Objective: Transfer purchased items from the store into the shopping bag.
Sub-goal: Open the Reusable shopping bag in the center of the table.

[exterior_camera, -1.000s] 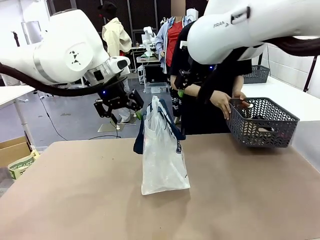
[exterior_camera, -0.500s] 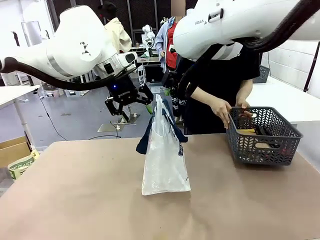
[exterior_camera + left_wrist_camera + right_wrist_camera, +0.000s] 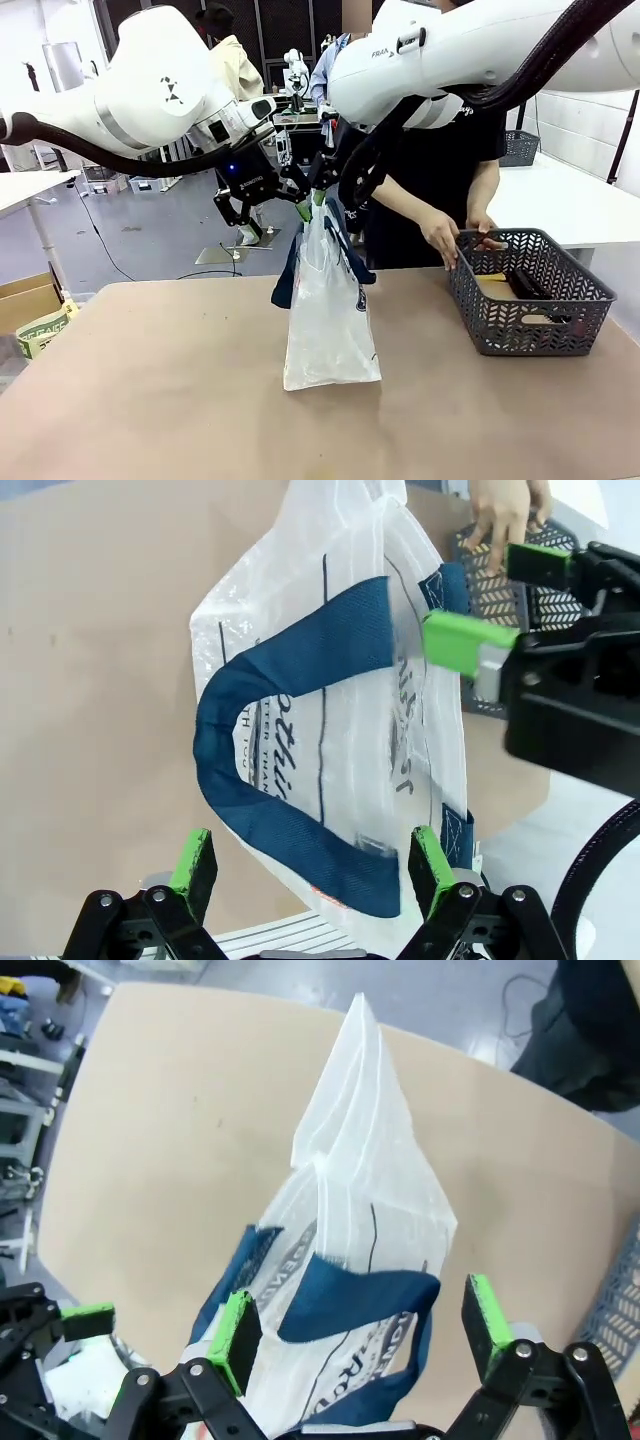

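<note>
The shopping bag [image 3: 330,310], translucent white with navy handles, stands upright mid-table. My left gripper [image 3: 274,206] hovers open just left of its top. In the left wrist view its fingers [image 3: 310,865] straddle the bag's [image 3: 330,730] drooping navy handle [image 3: 290,660] without touching it. My right gripper [image 3: 331,196] hangs open right of the bag top, and its own view [image 3: 363,1328] looks down over the bag's [image 3: 360,1210] mouth. The purchased items, a dark one [image 3: 527,283] and a brownish one [image 3: 492,288], lie in the basket.
A dark grey lattice basket [image 3: 530,320] rests on the table at the right, with the person's hands [image 3: 445,240] on its far rim. The two grippers are close together above the bag. Bare tabletop [image 3: 150,380] lies left and in front.
Both grippers have closed in on the bag's top from either side. The person has lowered the basket onto the table at the right.
</note>
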Robot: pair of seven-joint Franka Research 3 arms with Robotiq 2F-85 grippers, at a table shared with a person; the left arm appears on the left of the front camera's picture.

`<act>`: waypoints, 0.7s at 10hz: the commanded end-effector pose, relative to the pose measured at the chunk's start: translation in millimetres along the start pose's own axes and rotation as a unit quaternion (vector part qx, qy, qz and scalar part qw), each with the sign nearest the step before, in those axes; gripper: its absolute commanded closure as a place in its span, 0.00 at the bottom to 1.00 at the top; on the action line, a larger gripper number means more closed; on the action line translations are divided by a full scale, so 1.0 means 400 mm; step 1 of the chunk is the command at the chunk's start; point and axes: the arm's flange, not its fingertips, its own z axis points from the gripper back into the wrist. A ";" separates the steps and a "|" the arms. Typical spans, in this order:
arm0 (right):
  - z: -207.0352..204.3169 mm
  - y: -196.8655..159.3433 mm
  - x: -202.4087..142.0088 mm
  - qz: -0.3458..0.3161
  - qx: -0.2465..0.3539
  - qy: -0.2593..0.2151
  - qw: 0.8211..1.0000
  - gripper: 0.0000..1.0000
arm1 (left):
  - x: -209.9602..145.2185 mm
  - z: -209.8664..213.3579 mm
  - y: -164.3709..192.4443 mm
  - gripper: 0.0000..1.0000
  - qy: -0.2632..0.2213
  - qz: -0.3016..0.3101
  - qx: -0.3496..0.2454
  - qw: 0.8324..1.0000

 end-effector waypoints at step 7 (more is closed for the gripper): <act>-0.077 0.003 -0.040 0.060 0.046 0.037 0.996 0.20 | -0.015 -0.099 0.050 0.19 0.005 -0.027 0.026 0.999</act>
